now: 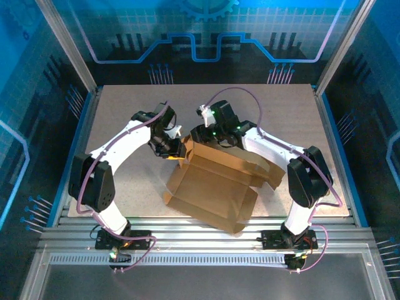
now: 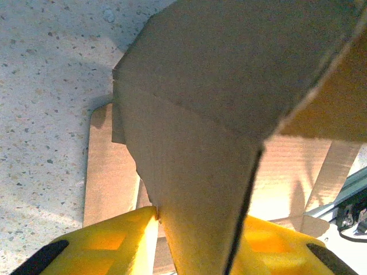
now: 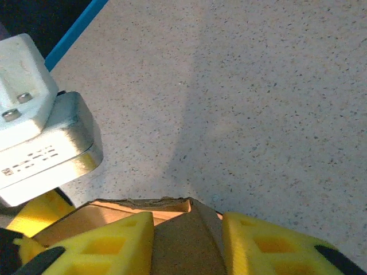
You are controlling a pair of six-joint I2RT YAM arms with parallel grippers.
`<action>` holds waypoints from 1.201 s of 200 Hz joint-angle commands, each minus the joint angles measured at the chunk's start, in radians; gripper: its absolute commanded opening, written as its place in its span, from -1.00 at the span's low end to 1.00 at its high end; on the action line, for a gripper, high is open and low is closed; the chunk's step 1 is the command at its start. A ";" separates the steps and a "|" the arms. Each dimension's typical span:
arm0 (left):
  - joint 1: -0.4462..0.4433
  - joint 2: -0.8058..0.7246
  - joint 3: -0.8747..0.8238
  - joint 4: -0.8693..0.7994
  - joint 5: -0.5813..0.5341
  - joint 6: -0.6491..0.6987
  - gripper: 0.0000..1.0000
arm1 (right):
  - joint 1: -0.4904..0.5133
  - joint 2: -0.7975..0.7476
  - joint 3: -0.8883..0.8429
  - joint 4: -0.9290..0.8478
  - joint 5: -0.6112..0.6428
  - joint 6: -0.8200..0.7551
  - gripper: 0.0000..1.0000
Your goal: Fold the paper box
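The paper box [image 1: 215, 187] is a brown cardboard sheet, partly folded, lying open in the middle of the table with its far wall raised. My left gripper [image 1: 178, 149] stands at the far left corner of that wall. In the left wrist view a folded cardboard panel [image 2: 218, 86] fills the gap of the left gripper [image 2: 200, 220], touching both yellow fingers [image 2: 114, 243]. My right gripper [image 1: 206, 140] sits on the far wall just right of the left one. In the right wrist view a cardboard flap [image 3: 114, 209] sits between the fingers [image 3: 269, 243] of the right gripper [image 3: 186, 220], which stand open around it.
The speckled table [image 1: 125, 106] has free room behind and to both sides of the box. My left arm's wrist camera [image 3: 40, 132] sits close on the left of the right gripper. An aluminium frame [image 1: 200, 228] runs along the near edge, under the box's front corner.
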 commanded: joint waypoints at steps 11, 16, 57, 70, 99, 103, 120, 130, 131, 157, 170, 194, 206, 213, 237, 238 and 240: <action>-0.001 -0.040 -0.025 0.019 0.052 0.008 -0.35 | 0.024 0.010 -0.006 -0.040 0.078 -0.062 -0.10; -0.003 -0.040 -0.026 0.019 0.052 0.007 -0.36 | 0.023 0.012 -0.006 -0.037 0.079 -0.063 -0.07; -0.009 -0.038 -0.036 0.023 0.055 0.012 -0.40 | 0.022 0.014 -0.010 -0.016 0.086 -0.071 0.03; -0.011 -0.040 -0.044 0.027 0.061 0.010 -0.40 | 0.023 0.016 -0.010 -0.011 0.086 -0.075 0.06; -0.010 -0.050 -0.047 0.032 0.075 0.010 -0.40 | 0.020 0.029 -0.010 -0.013 0.063 -0.084 0.07; -0.010 -0.052 -0.047 0.032 0.078 0.010 -0.40 | 0.019 0.030 -0.011 -0.013 0.060 -0.084 0.07; -0.010 -0.056 -0.041 0.037 0.097 0.009 -0.40 | 0.018 0.033 -0.017 -0.012 0.047 -0.092 0.07; -0.011 -0.059 -0.038 0.040 0.108 0.007 -0.40 | 0.017 0.036 -0.019 -0.015 0.045 -0.097 0.07; -0.011 -0.059 -0.037 0.040 0.110 0.008 -0.40 | 0.018 0.035 -0.019 -0.015 0.045 -0.097 0.07; 0.004 -0.076 -0.030 0.045 0.120 0.000 -0.34 | 0.018 0.036 -0.028 -0.017 0.043 -0.106 0.07; 0.023 -0.094 -0.030 0.051 0.142 -0.005 -0.28 | 0.017 0.033 -0.034 -0.014 0.039 -0.107 0.07; 0.067 -0.144 -0.036 0.063 0.195 -0.009 -0.12 | 0.015 0.026 -0.042 -0.009 0.034 -0.105 0.04; 0.092 -0.176 -0.043 0.071 0.214 -0.012 -0.02 | 0.013 0.026 -0.045 -0.009 0.034 -0.107 0.03; 0.108 -0.197 -0.049 0.077 0.219 -0.014 0.05 | 0.013 0.026 -0.047 -0.009 0.034 -0.107 0.02; 0.156 -0.265 -0.092 0.114 0.215 0.000 0.10 | 0.006 0.025 -0.056 0.000 0.017 -0.098 0.02; 0.158 -0.268 -0.096 0.116 0.214 0.000 0.11 | 0.006 0.025 -0.057 0.002 0.016 -0.098 0.02; 0.161 -0.274 -0.100 0.122 0.212 0.000 0.11 | 0.007 0.025 -0.057 0.004 0.015 -0.097 0.02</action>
